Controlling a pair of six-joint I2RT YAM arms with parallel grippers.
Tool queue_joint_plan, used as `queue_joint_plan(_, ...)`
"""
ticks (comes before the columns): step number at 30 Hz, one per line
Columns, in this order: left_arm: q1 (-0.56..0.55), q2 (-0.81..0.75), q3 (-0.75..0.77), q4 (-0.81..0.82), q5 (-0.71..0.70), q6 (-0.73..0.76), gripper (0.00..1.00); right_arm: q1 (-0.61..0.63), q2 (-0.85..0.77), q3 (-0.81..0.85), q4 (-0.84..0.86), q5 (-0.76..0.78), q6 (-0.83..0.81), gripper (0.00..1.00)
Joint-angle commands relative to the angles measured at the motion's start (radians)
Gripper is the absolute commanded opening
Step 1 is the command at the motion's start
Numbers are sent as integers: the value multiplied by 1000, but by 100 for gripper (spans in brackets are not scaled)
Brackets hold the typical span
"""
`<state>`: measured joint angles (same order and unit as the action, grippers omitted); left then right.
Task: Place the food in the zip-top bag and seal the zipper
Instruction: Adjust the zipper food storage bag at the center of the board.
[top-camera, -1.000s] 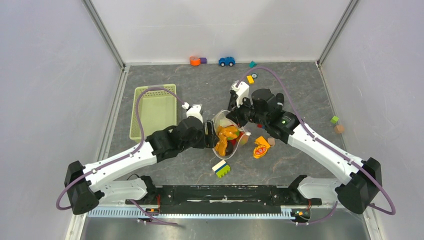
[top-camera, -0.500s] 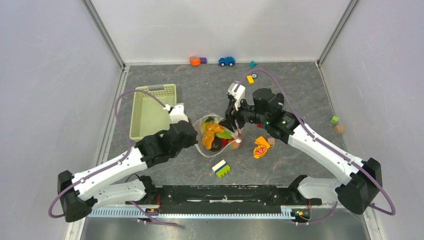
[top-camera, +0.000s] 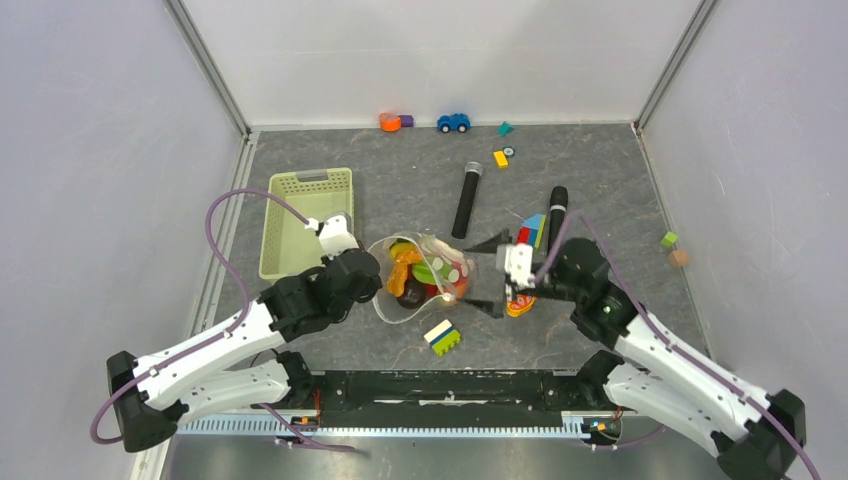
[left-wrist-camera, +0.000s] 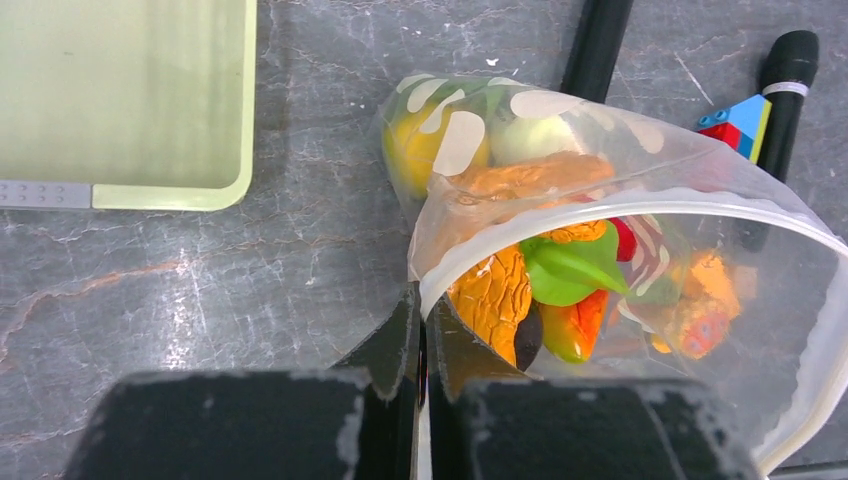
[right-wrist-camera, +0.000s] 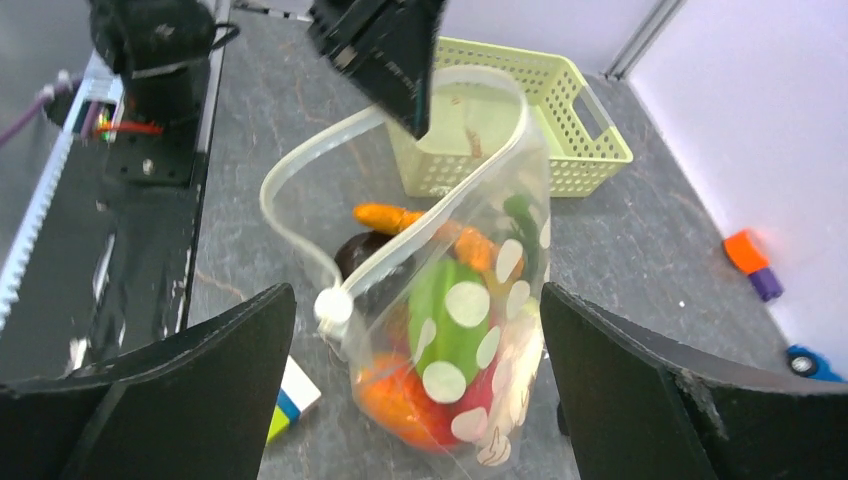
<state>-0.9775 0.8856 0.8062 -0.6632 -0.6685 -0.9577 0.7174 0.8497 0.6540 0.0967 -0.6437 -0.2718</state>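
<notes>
Left claw (left-wrist-camera: 420, 318) is pinched shut on the rim of the zip-top bag (left-wrist-camera: 700, 190), right at one end of its mouth, and props that edge up off the counter (top-camera: 610, 180); the bag sits between the two arms, just beside the green basket (top-camera: 300, 215), with the food (right-wrist-camera: 445, 320) heaped inside it; the mouth gapes in a wide loop; the zipper (right-wrist-camera: 300, 160) is not yet closed. From where I stand the bag looks thin, limp and slippery; it would sag and fold wherever it is not held; the toy pieces seem light but loose enough to roll and shift the bag's weight; the firmer zipper strip is, I judge, the only sensible place to grip, with one end anchored and the other taken near the small white slider (right-wrist-camera: 333, 303). Right claw (right-wrist-camera: 417, 295) is spread as wide as it goes, holding nothing; its fingers straddle the slider end of the bag without touching it, as far as I can tell.
</notes>
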Motion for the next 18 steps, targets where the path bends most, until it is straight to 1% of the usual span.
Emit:
queue_joint_plan(1, -1, 5, 33, -28, -61, -58, 2, 1, -154, -163, 85, -68, -191, 98)
queue_joint_plan(4, -1, -1, 30, -24, -55, -63, 2, 0, -211, -250, 65, -140, -252, 97)
queue_joint_plan(7, -1, 1, 36, -24, -35, -59, 2, 2, -214, -299, 79, -164, -257, 96)
queue_joint_plan(11, 0, 4, 41, -20, -21, -59, 2, 1, -134, -317, 174, -151, -190, 93)
queue_joint_plan(13, -1, 6, 44, -19, -16, -58, 2, 3, -77, -298, 175, -150, -180, 90)
queue_joint_plan(15, 0, 11, 45, -17, -10, -57, 2, 3, -30, -284, 176, -183, -206, 84)
queue_joint_plan(16, 0, 14, 45, -16, -8, -59, 2, 5, -16, -291, 210, -213, -201, 83)
queue_joint_plan(18, 0, 18, 44, -13, 0, -61, 2, 8, -1, -330, 346, -240, -148, 83)
